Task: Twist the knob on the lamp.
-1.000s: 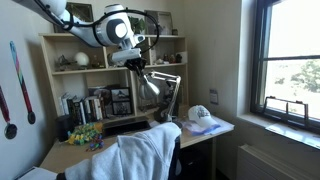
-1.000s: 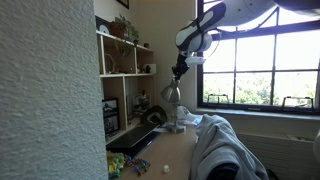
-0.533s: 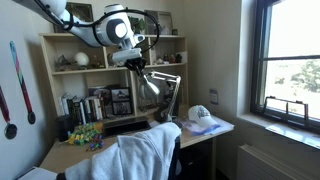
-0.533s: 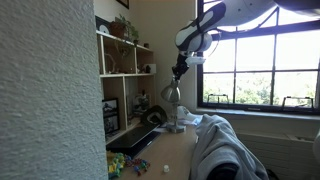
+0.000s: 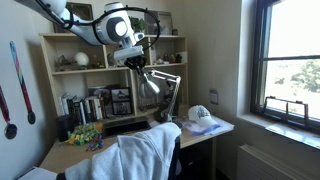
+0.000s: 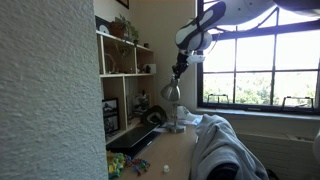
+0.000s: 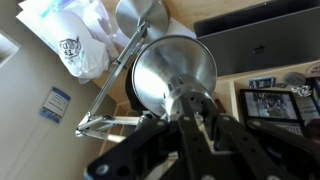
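- Exterior view, facing the shelving: the lamp [image 5: 152,86], silvery-grey metal, stands on the table [image 5: 72,154] in front of the shelf unit [image 5: 60,70]. Its cone shade hangs mouth down and its thin jointed arms angle off towards the window side.
- The tool [image 5: 138,66] sits directly on top of the shade's narrow end, with the white robot arm [image 5: 105,28] reaching in from the upper corner.
- Also on the table: a white cap [image 5: 203,115]. Grey cloth [image 5: 140,155] is draped over the chair in front.
- Exterior view, along the table: the lamp [image 6: 172,93] is silvery against the wall left of the window [image 6: 255,70], next to the shelves. The tool [image 6: 178,68] points diagonally down at the shade's apex.
- Wrist view: looking down the lamp [image 7: 160,65], the polished cone flares away from the camera. Its two slim arm rods meet at a hinge, and the round base lies beyond.
- The tool [image 7: 197,114] has dark fingers [image 7: 216,128] flanking the small neck at the cone's tip. I cannot tell whether they are clamped on it or merely beside it.
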You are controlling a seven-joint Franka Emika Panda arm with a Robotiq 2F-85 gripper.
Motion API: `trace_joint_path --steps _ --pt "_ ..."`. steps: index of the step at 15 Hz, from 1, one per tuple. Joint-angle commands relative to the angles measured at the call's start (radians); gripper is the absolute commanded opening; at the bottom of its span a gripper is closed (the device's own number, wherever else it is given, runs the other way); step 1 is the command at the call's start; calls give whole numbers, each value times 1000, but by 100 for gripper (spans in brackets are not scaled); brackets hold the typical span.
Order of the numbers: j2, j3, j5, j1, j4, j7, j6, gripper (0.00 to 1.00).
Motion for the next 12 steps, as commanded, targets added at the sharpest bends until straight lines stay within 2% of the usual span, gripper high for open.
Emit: trace_joint_path --steps 1,12 --pt "19 8 -3 -12 60 -67 -71 6" --pt "58 11 -48 -19 152 -250 -246 6"
